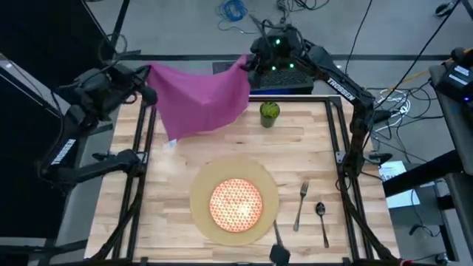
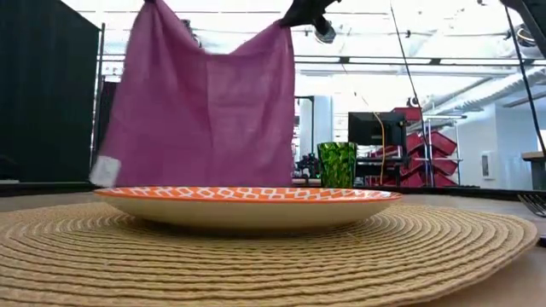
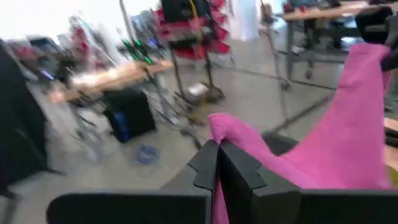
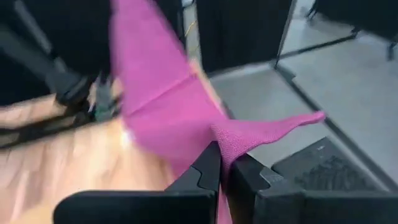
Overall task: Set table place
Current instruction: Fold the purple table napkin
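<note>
The mat point(image 1: 199, 214) lies on the counter point(image 1: 310, 148) with plate point(image 1: 236, 204), fork point(image 1: 301, 205), spoon point(image 1: 322, 222) and cup point(image 1: 269, 112) set; left jaws point(image 1: 150, 94) and right jaws point(image 1: 246, 65), each closed on a corner, hold the napkin point(image 1: 203, 100) aloft, unplaced.

Left arm: reaches in from the table's left side, elbow bent, wrist raised above the far-left corner.
Left gripper point(image 1: 150, 72): fingers point(image 3: 239, 177) pressed together, pinching one corner of the cloth point(image 1: 203, 100).
Right arm: stretches from the right side across the far edge, forearm angled inward.
Right gripper point(image 1: 247, 63): fingers point(image 4: 208, 165) closed, pinching the opposite cloth corner, held high.
</note>
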